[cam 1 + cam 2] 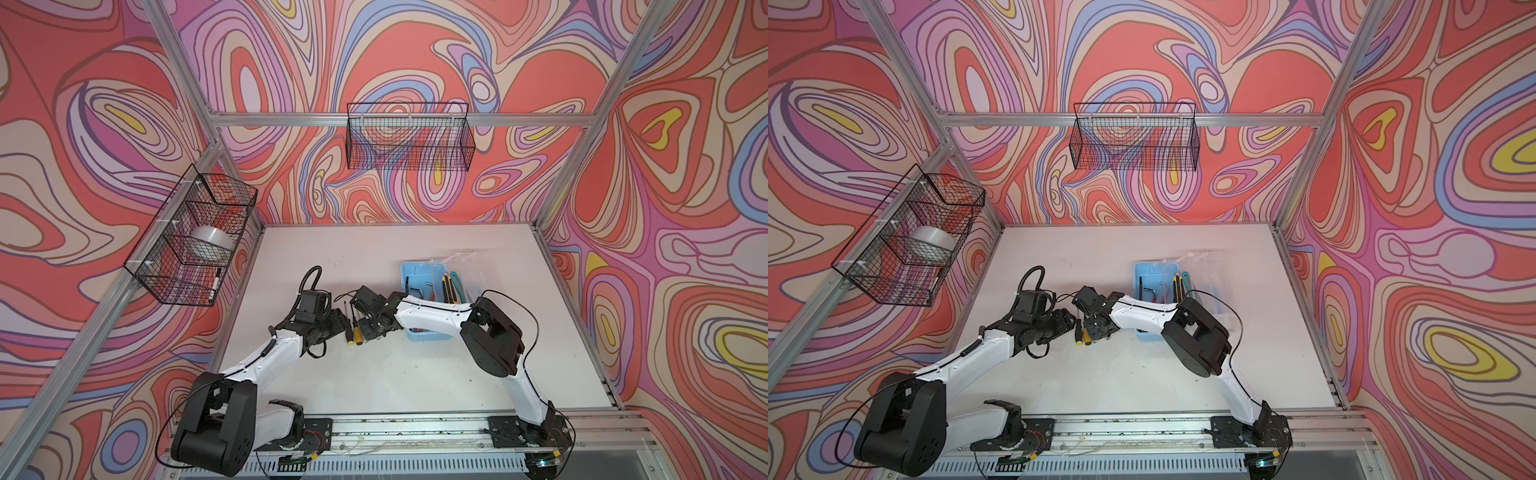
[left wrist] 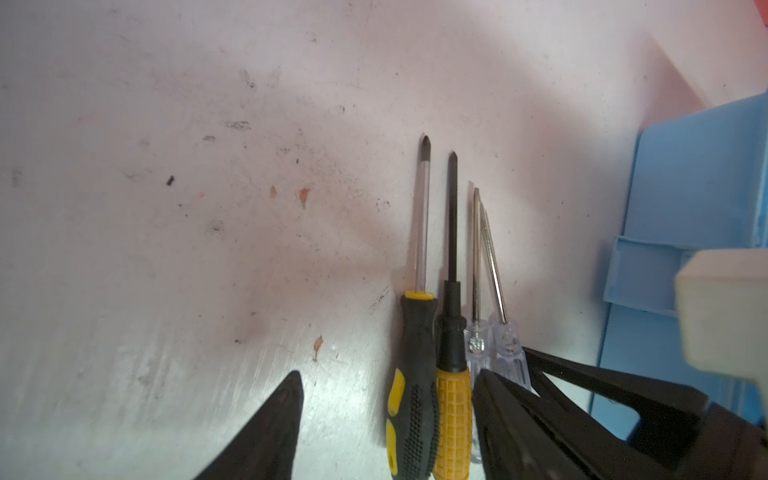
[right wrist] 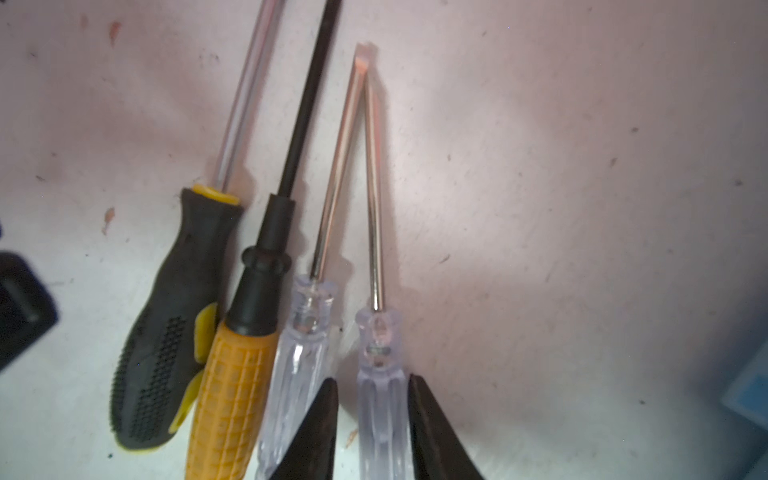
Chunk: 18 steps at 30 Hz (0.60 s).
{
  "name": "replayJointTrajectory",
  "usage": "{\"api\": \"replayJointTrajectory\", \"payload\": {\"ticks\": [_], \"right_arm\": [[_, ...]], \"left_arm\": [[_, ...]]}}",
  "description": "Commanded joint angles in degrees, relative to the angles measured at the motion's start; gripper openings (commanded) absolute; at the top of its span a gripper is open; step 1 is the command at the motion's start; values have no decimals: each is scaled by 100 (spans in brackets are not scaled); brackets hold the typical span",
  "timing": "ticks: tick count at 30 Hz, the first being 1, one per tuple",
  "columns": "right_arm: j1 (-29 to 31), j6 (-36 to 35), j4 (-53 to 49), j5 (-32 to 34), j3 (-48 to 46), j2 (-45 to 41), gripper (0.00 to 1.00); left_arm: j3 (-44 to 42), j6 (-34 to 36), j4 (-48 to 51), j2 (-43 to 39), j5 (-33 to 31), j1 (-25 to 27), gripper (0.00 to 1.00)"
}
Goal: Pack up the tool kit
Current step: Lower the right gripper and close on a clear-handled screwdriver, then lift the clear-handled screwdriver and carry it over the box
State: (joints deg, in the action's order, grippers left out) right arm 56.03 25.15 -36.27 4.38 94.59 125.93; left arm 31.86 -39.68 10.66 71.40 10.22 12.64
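You could read no lettering on any handle or on the box; it was all too small or blurred.

Four screwdrivers lay side by side on the table (image 1: 374, 374), handles toward the arms' bases. In order they were a black-and-yellow screwdriver (image 3: 166, 332), an orange-handled screwdriver (image 3: 232, 395) against it, an inner clear-handled screwdriver (image 3: 299, 353) and an outer clear-handled screwdriver (image 3: 380, 399) nearest the box. The two clear ones met at their tips.

Your right gripper (image 3: 372, 378) stood astride the outer clear handle. One finger lay against it and a sliver of table showed at the other, so the jaws were parted, not clamped. Your left gripper (image 2: 389, 374) hung wide apart over the two coloured handles, gripping nothing.

The blue box (image 1: 406, 270) sat right of centre, just beside the row, with its clear lid (image 1: 467, 266) open toward the right. Hex keys (image 1: 417, 289) and utility knives (image 1: 446, 286) lay inside, and your right forearm crossed above its near end.

The box wall hemmed the row on one side and your left gripper on the other. Broad bare table lay toward the near edge and along the back. The white top was scuffed, with dark specks and small orange flecks.

Swirled red, lilac, blue and yellow walls rose behind an aluminium frame (image 1: 291, 119). One wire basket (image 1: 409, 137) hung at the back. A side basket (image 1: 174, 274) held a white bowl (image 1: 212, 241) and a marker (image 1: 216, 284).
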Motion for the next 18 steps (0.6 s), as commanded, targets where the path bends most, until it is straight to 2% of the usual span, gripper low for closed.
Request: {"api": "replayJointTrajectory", "payload": {"ticks": [1,8,11,18], "right_arm": [[48,9,-143,133,110,173,29],[47,7,-196,186,93,216,25],[41,6,-196,195,76,187,18],[39,-1,-192,327,-18,-77,12]], "left_arm": [[-22,-75,-90,69,22,-36,65],[-17,-96,-106,67,11,-41,65],[-4,-101,-108,68,11,-34,65],[31,-111,-99,76,20,-34,65]]}}
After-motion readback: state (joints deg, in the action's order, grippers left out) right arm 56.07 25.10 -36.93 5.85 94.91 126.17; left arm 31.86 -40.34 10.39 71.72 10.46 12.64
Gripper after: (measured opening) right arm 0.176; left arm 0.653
